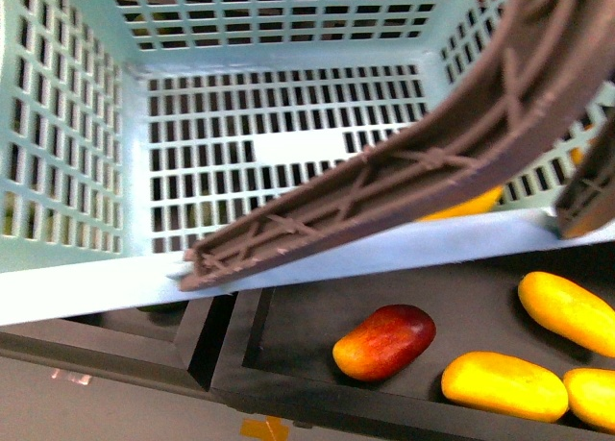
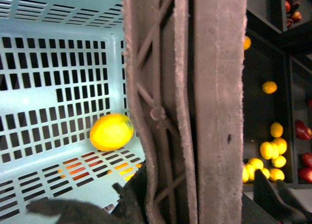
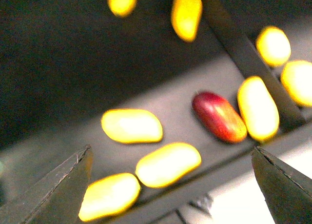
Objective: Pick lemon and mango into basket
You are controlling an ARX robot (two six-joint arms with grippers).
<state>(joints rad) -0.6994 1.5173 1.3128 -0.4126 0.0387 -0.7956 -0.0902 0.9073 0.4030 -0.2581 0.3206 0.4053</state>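
The light teal basket (image 1: 86, 268) fills the upper front view, and its brown handle (image 1: 432, 162) slants across it. My left gripper (image 2: 195, 200) is shut on that handle (image 2: 195, 87). A lemon (image 2: 111, 132) lies on the basket's slotted floor; in the front view a yellow bit of it (image 1: 469, 207) peeks out under the handle. Yellow mangoes (image 1: 504, 385) lie in a black tray (image 1: 288, 316) below the basket. My right gripper (image 3: 170, 154) hangs open above that tray, over one mango (image 3: 167, 164), apart from it and holding nothing.
A red-and-yellow mango (image 1: 384, 342) lies among the yellow ones (image 3: 131, 126). Black dividers (image 3: 243, 53) separate the trays. Past the handle, other bins hold several small yellow fruits (image 2: 270, 158) and red ones (image 2: 302, 131).
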